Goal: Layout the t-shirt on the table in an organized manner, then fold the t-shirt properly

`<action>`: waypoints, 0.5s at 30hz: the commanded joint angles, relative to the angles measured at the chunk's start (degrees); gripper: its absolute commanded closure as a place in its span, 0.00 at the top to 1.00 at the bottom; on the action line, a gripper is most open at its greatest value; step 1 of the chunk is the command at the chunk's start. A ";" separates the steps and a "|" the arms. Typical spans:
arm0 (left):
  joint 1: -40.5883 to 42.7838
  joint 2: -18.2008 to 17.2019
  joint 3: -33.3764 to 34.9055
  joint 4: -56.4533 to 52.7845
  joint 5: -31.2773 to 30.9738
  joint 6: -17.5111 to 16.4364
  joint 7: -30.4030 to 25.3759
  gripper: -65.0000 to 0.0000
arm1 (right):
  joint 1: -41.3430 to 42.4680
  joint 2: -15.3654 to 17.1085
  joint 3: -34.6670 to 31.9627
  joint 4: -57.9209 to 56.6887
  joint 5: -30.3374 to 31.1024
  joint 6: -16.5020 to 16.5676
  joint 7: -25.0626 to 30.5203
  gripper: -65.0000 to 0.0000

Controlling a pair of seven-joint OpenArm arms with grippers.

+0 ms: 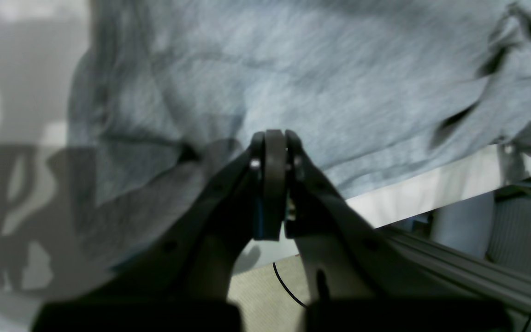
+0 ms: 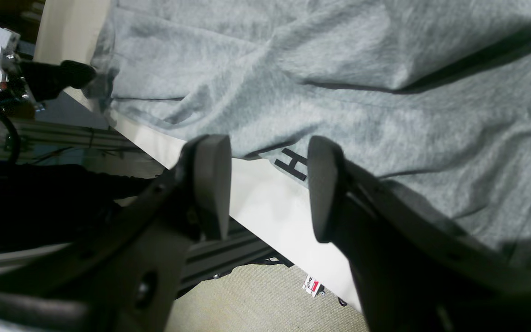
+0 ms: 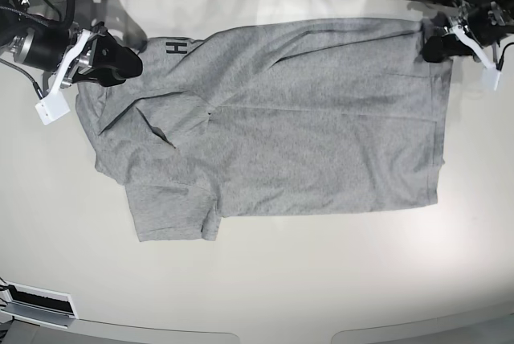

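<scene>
Left hand fully closed at t-shirt hem, right hand parted, holding nothing, glossy off-white surface, beige floor.

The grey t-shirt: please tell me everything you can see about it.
The heather-grey short-sleeved cotton t-shirt lies spread across the glossy off-white table, mostly flat, with creases near one sleeve. One folded-over corner shows a black block letter H. The shut left gripper sits at its hem corner by the table edge; whether it pinches cloth is unclear. The open right gripper hovers by the lettered corner.
</scene>
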 commanded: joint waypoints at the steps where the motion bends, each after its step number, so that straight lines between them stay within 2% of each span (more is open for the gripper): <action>1: -0.17 -1.18 -0.35 1.42 -1.53 -1.29 -0.59 0.00 | 0.33 0.81 0.31 0.96 1.66 0.30 1.05 0.43; 6: -0.13 -1.16 -0.35 4.02 -1.40 -1.38 -0.33 0.00 | 0.31 0.83 0.31 0.96 1.66 0.30 1.05 0.43; 11: 0.02 -1.14 -0.72 4.11 3.39 4.81 -0.02 0.00 | 0.31 0.83 0.31 0.96 1.64 0.30 1.03 0.43; 12: 0.02 -1.09 -1.05 4.09 4.50 5.51 -0.11 0.04 | 0.31 0.83 0.31 0.96 1.64 0.30 1.05 0.43; 15: 0.07 -0.98 -1.86 4.09 8.35 9.27 -1.01 0.46 | 0.31 0.81 0.31 0.96 1.64 0.30 1.03 0.43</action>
